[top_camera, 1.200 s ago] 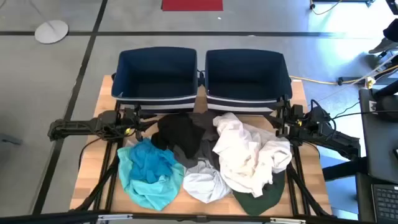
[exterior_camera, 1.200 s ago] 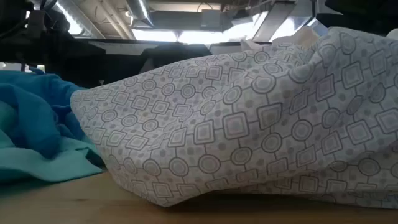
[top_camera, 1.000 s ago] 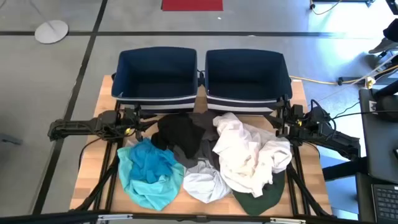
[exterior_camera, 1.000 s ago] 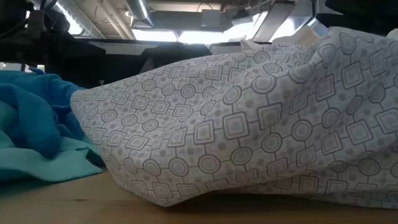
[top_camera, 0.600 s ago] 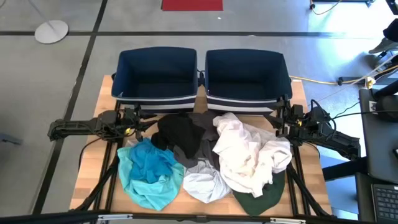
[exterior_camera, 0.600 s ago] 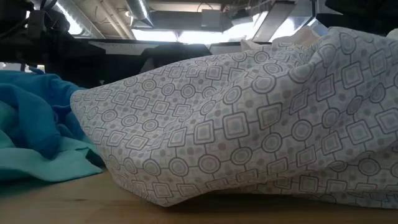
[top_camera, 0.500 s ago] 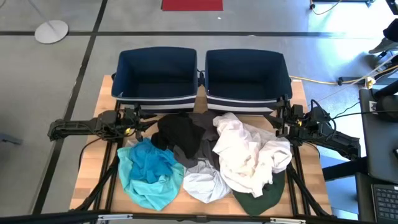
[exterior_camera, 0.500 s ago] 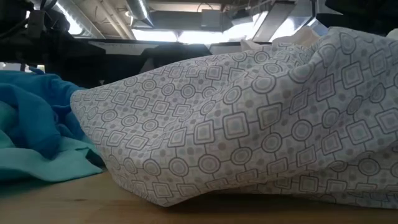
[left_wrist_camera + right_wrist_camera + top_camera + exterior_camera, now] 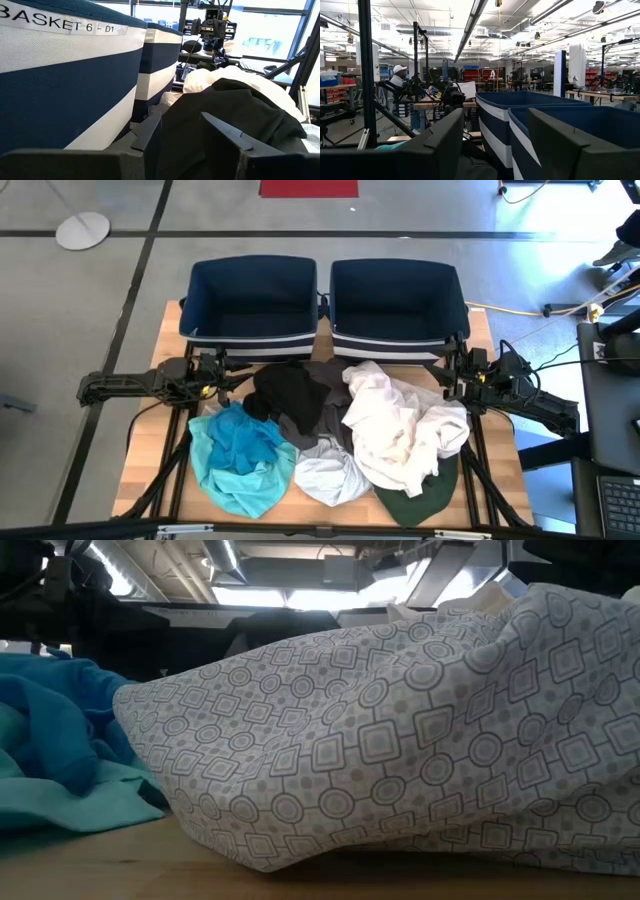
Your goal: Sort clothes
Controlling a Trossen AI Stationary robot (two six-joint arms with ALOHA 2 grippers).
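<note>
Here the clothes [image 9: 330,435] lie heaped on the tabletop [image 9: 145,440] before two navy bins [image 9: 325,300]; one garment bears grey circles and squares. A bin label reads "BASKET 6 - D1". Left end effector [image 9: 222,376] and right end effector [image 9: 452,380] are both spread, empty.

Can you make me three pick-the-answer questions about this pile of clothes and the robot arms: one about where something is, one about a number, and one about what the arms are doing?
1. Where does the turquoise garment lie?
A. on the pile's left side
B. inside a bin
C. on the floor

2. How many navy bins stand behind the clothes?
A. one
B. two
C. four

3. What are the left gripper and the right gripper holding?
A. a white shirt
B. a bin
C. nothing

Answers:
1. A, it lies on the table near the left arm.
2. B, the left bin and the right bin stand side by side.
3. C, each wrist view shows fingers spread with nothing between them.
</note>
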